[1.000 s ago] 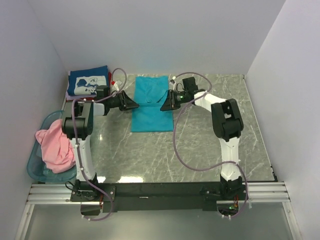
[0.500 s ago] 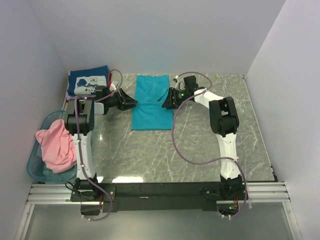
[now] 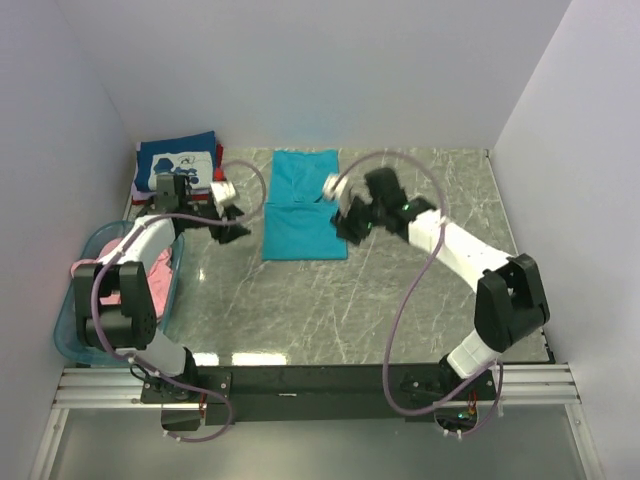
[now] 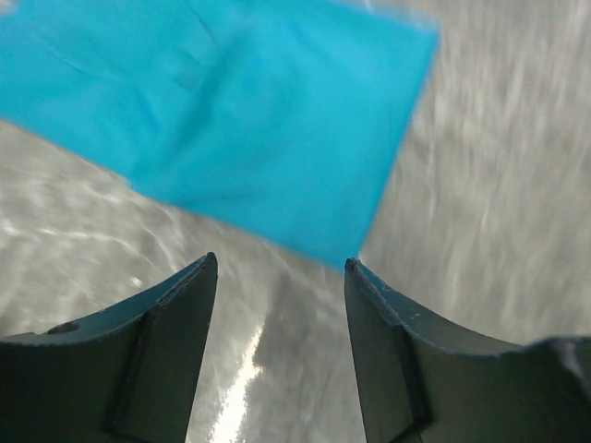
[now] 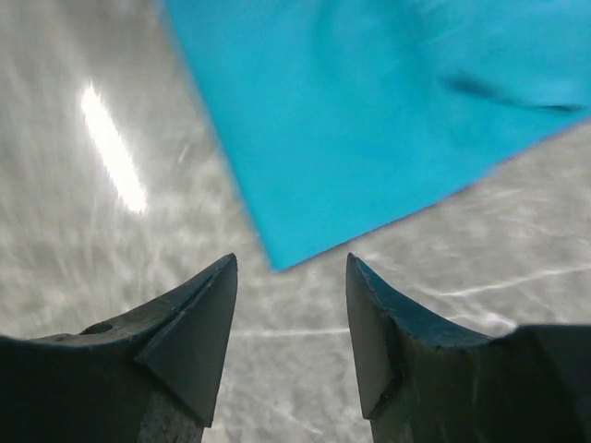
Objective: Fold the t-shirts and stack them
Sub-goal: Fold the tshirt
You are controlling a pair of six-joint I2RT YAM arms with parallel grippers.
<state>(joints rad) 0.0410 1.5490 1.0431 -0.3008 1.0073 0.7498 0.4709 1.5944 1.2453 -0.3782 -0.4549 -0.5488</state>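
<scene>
A light-blue basket [image 3: 72,338] sits at the worktop's [image 3: 400,290] left edge. It holds the pink t-shirt [image 3: 158,270], which the left arm partly hides. The folded navy t-shirt [image 3: 178,165] lies in the far-left corner. The teal t-shirt [image 3: 303,205] lies flat, far and central. Only the wrist views show the gaps. The left gripper [image 4: 279,262] and right gripper [image 5: 291,258] each hold their jaws well apart and empty, with a near corner of teal cloth framed between the tips.
</scene>
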